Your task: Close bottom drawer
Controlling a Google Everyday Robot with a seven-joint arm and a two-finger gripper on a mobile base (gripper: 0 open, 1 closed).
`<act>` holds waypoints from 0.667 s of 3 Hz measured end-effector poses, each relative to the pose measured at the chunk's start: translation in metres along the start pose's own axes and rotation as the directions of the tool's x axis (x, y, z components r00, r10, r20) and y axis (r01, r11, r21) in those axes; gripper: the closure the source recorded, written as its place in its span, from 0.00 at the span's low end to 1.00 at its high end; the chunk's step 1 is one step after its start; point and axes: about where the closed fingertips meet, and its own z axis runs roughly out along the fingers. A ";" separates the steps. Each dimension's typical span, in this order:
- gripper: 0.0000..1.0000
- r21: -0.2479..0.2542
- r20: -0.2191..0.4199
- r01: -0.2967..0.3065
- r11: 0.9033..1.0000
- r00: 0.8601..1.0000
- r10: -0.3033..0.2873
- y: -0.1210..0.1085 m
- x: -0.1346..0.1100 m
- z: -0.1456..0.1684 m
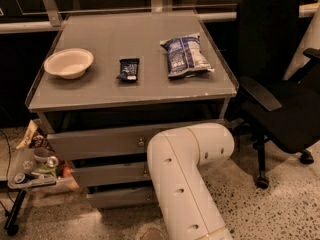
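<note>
Gripper hidden behind your white jointed arm [186, 184], grip state unreadable; the grey flat-fronted wooden bottom drawer [120, 197] lies low beside the arm, its long axis crosswise.

bowl [68, 62] left | dark packet [129, 69] middle | blue chip bag [185, 55] right | black chair [272, 39] far right

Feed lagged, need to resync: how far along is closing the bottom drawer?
Done: nothing I can confirm; whether the bottom drawer sits flush can't be told. In hand: the arm is bent at the elbow in front of the cabinet; the gripper is hidden, so contact is unconfirmed. Left: push the drawer flush.
</note>
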 end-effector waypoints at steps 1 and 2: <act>0.00 0.000 0.000 0.000 1.000 1.000 0.000 0.000 0.000 0.000; 0.00 0.000 0.000 0.000 1.000 1.000 0.000 0.000 0.000 0.000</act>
